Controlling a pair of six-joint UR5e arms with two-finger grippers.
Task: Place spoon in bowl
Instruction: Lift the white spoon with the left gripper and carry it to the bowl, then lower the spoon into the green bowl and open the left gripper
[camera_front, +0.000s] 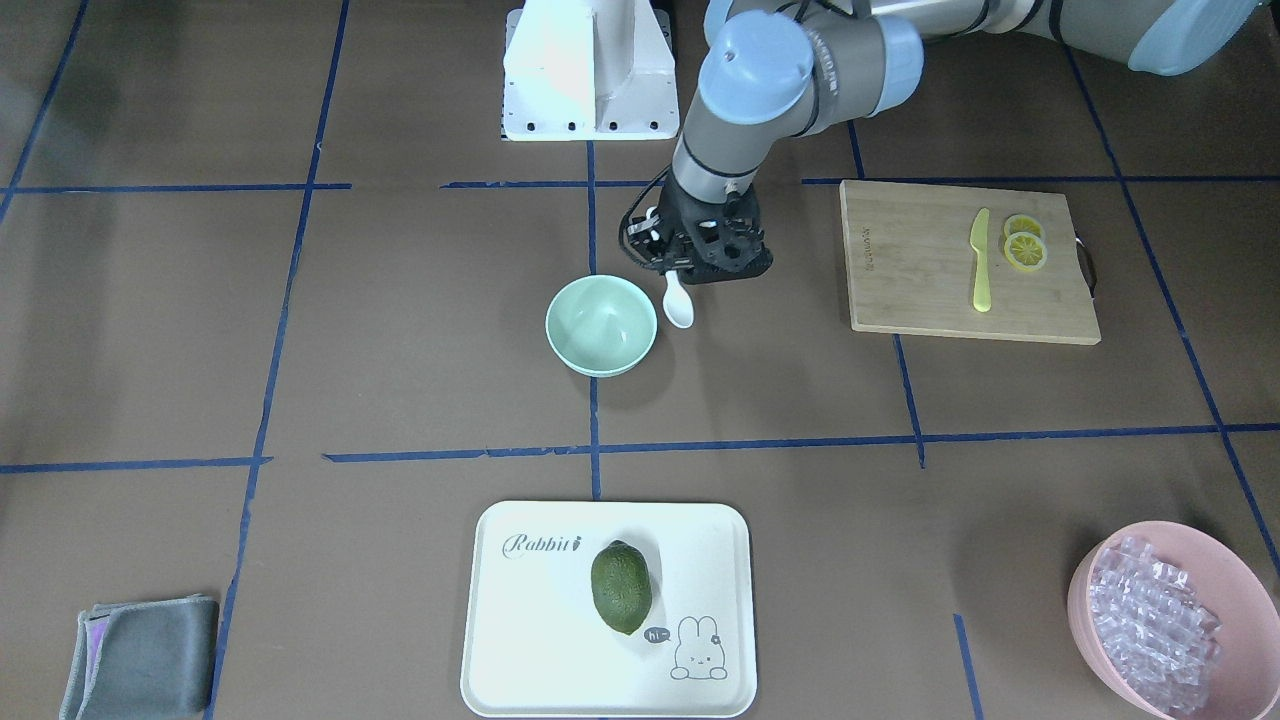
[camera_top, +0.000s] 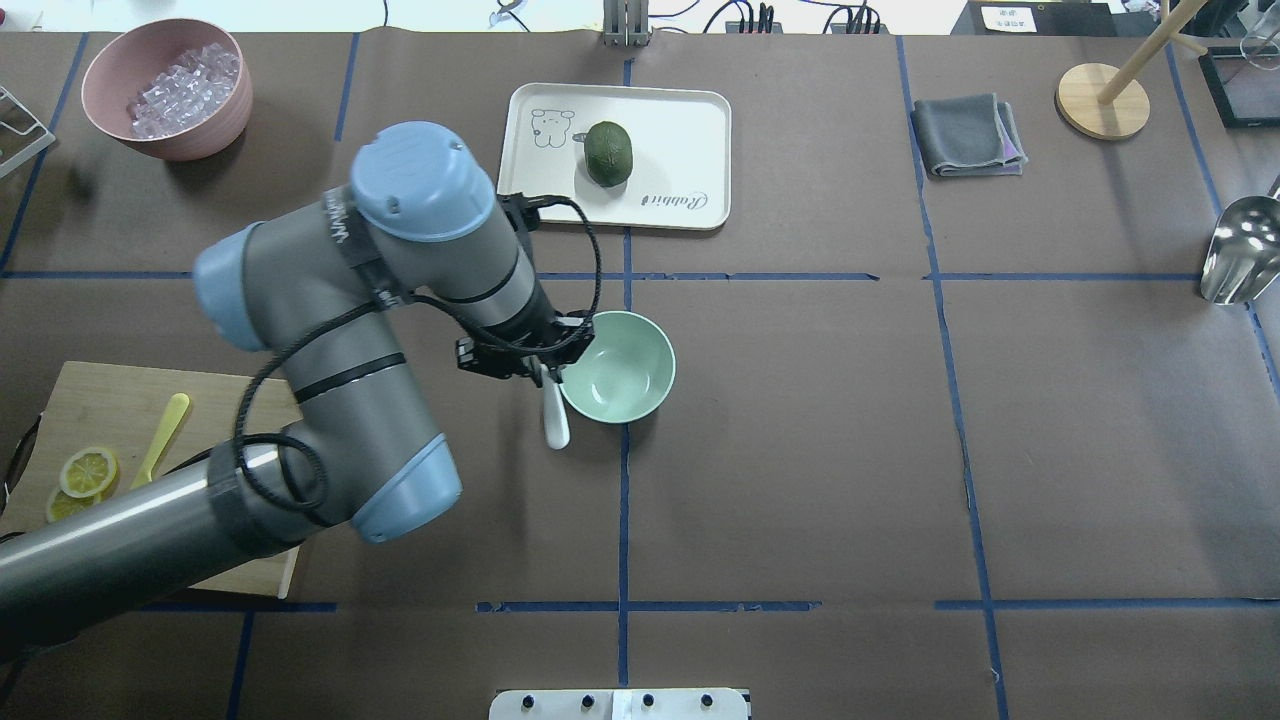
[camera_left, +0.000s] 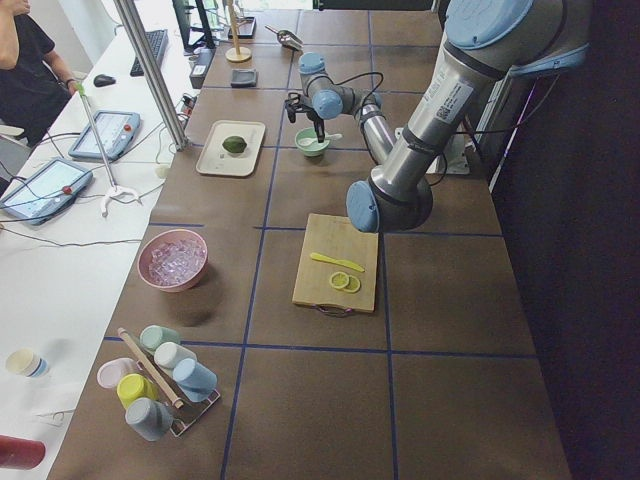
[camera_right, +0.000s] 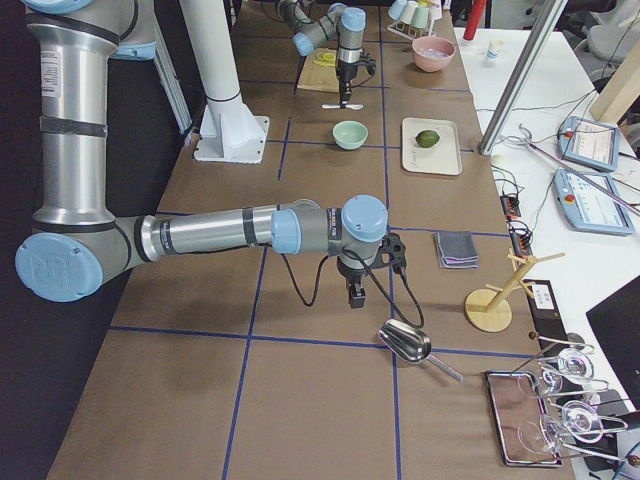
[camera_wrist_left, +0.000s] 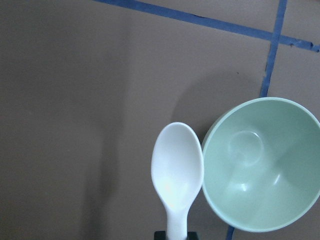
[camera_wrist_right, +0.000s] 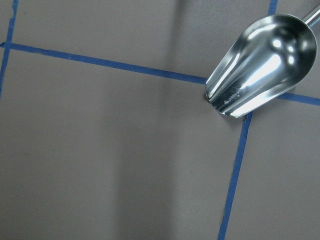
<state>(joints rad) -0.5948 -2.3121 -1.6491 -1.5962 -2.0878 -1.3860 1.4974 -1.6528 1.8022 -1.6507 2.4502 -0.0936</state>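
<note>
- Left wrist-mounted view gives me the spoon (camera_wrist_left: 177, 167) hollow side up. Its oval scoop sits just outside the rim of the mint-green bowl (camera_wrist_left: 262, 165), and its handle runs off the bottom edge.
- From the front-facing camera, the left gripper (camera_front: 672, 268) is pinched narrow on the handle's middle, with the scoop pointing away from the robot beside the bowl.
- I cannot tell whether the scoop rests on the table (camera_front: 400, 300) or hangs just clear of it.
- On the robot's left lies a cutting board (camera_front: 930, 290) carrying a yellow-green knife (camera_front: 981, 262) and lemon slices (camera_front: 1025, 245).
- Across the table, a white tray (camera_front: 540, 600) holds a green fruit (camera_front: 621, 587).
- Well apart, the right gripper (camera_right: 353, 297) hangs near a metal scoop (camera_wrist_right: 260, 67); I cannot tell how its jaws stand.
</note>
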